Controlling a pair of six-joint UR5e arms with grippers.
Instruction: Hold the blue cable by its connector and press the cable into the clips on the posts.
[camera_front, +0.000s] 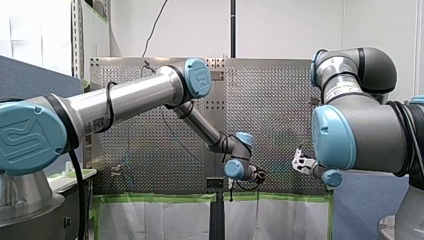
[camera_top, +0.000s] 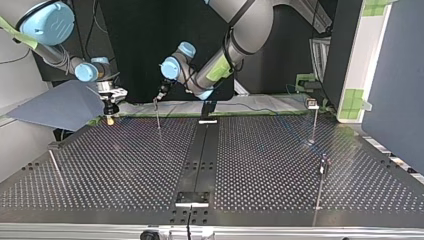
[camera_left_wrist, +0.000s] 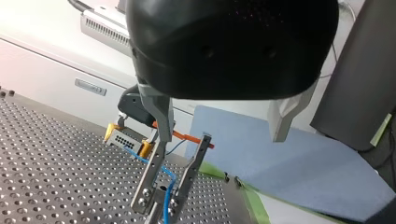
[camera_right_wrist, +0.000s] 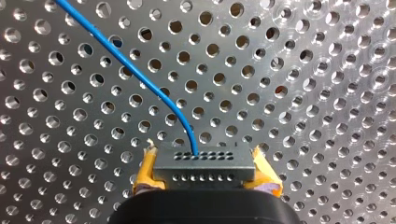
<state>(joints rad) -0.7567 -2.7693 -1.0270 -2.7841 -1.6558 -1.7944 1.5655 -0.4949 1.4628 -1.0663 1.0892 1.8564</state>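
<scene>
Right wrist view: my right gripper is clamped on the connector, with the blue cable running out over the counter. Best to keep it taut while my left gripper, grip unclear, seats it at the post.

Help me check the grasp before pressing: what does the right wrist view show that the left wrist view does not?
Only the right wrist view: which hole of the connector the blue cable leaves. Only the left wrist view: my left tool, the cable passing between the metal prongs of the post's clip, and a blue-grey panel past the edge of the table. Both: the connector clamped in my right tool, between its yellow pads, the cable, the perforated table.
</scene>
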